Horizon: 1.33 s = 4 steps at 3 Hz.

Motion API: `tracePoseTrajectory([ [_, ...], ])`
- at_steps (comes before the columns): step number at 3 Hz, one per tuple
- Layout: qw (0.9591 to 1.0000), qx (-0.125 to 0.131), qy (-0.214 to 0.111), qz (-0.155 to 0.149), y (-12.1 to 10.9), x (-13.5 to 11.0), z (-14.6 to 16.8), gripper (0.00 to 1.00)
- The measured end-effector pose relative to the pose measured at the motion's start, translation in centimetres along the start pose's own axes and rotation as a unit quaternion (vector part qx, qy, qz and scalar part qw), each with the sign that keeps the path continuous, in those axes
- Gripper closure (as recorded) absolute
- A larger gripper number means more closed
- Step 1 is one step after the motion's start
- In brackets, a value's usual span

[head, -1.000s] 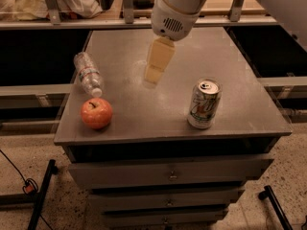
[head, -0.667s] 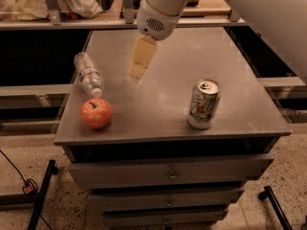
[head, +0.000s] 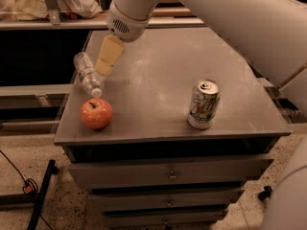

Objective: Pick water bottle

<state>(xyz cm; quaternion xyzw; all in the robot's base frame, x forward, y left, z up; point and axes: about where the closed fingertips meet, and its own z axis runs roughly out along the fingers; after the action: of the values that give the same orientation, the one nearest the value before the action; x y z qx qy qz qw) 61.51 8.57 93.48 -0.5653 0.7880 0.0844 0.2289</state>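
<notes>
Dim room, speckled floor (head: 29,162), a dark cable (head: 14,169) trailing across it at the left. In the middle, a grey metal surface (head: 158,80) topping a cabinet of drawers (head: 168,174). Behind, a pale ledge (head: 62,23) with light cloth (head: 29,1) heaped on it.

On the left part of the surface, close to the left edge: the water bottle (head: 88,74). Lies on its side, clear and ribbed, label with red marks around the middle, white cap (head: 97,93) pointing toward the front.

Just to the right of the bottle: the claw (head: 104,67), tan, slanting down and leftward from a white vented wrist (head: 125,20). Hangs with its tip beside the bottle's middle, overlapping the bottle's edge in this view. Cannot tell whether touching or just above. Cannot tell how far open; grips nothing that shows.

Just in front of the cap, near yet apart: a red apple (head: 96,113), stem up, close to the front left corner.

Well apart to the right, near the front edge: a silver-green soda can (head: 204,104), upright, opened tab on top.

Above and to the right, filling the upper corner: the thick white arm (head: 230,18), reaching from the right across the back of the surface.
</notes>
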Motion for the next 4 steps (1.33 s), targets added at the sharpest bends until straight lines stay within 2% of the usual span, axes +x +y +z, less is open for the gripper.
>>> tracePoseTrajectory([
  [2, 0.9961, 0.010, 0.013, 0.087, 0.2, -2.9, 3.9, 0.00],
  [3, 0.9950, 0.000, -0.008, 0.100, 0.4, -3.9, 5.8, 0.00],
  [4, 0.9956, -0.004, -0.025, 0.090, 0.8, -4.5, 8.1, 0.00],
])
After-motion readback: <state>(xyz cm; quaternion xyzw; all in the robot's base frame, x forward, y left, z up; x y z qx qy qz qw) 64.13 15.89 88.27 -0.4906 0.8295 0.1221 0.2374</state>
